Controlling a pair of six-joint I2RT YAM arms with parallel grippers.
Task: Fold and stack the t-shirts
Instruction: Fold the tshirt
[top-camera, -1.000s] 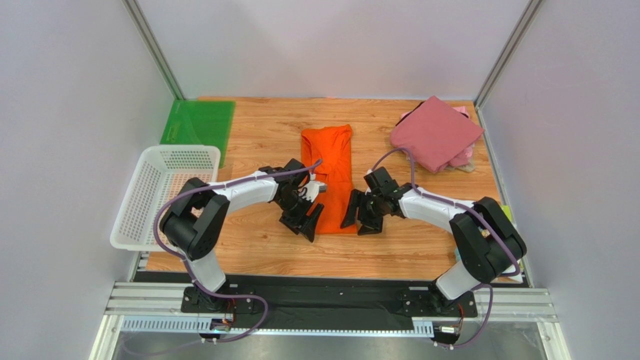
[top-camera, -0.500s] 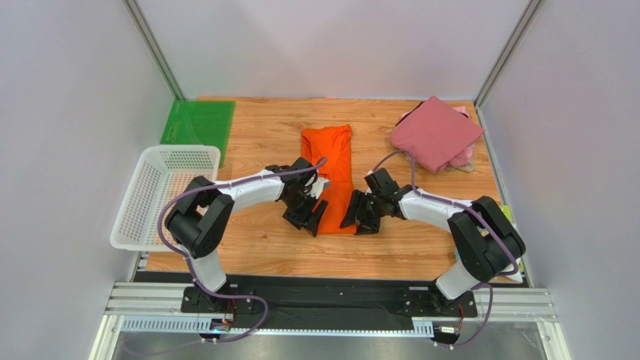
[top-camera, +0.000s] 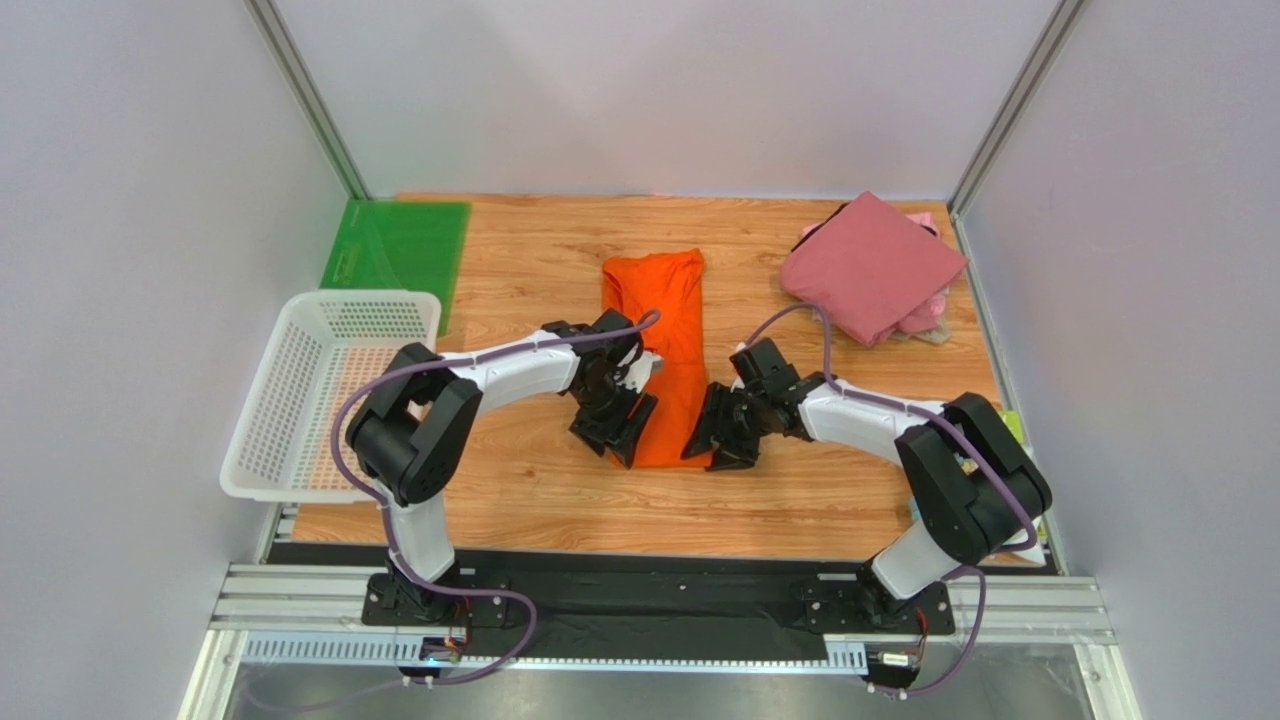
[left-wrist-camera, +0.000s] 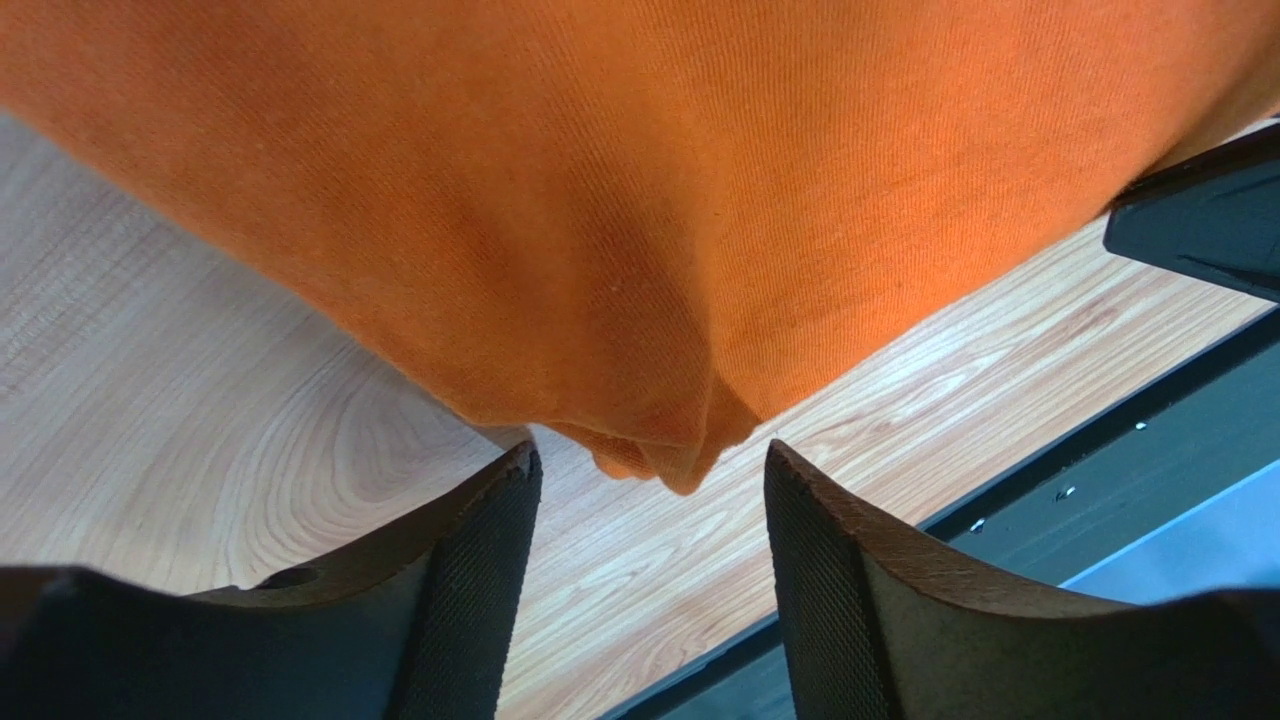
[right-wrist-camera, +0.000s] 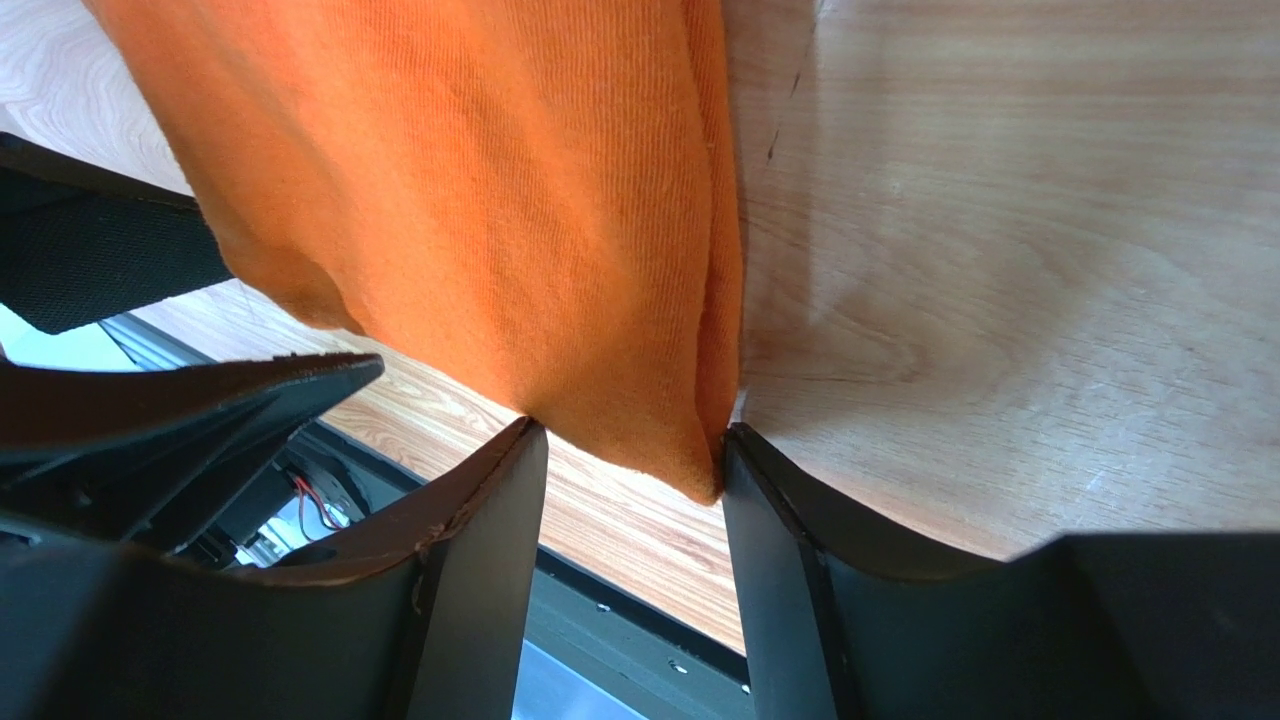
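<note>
The bright orange t-shirt (top-camera: 664, 353) lies as a long narrow strip in the middle of the wooden table (top-camera: 511, 495), collar end far. My left gripper (top-camera: 619, 432) stands open at its near left corner, and in the left wrist view that corner (left-wrist-camera: 661, 450) hangs just past the fingertips of the left gripper (left-wrist-camera: 649, 453). My right gripper (top-camera: 718, 438) is open at the near right corner. In the right wrist view the cloth edge (right-wrist-camera: 661, 435) dips between the jaws of the right gripper (right-wrist-camera: 634, 432) and brushes one finger (right-wrist-camera: 759, 480). A folded dusty pink t-shirt (top-camera: 872, 267) rests on a pink one (top-camera: 929, 312) at the far right.
A white mesh basket (top-camera: 361, 297) stands at the left edge of the table, with a flat green sheet (top-camera: 394, 248) behind it. Grey walls and metal posts close the cell on three sides. The black base rail (top-camera: 661, 600) runs along the near edge.
Both grippers are still at the orange shirt's near corners, and their jaws have narrowed. The shirt itself has not shifted.
</note>
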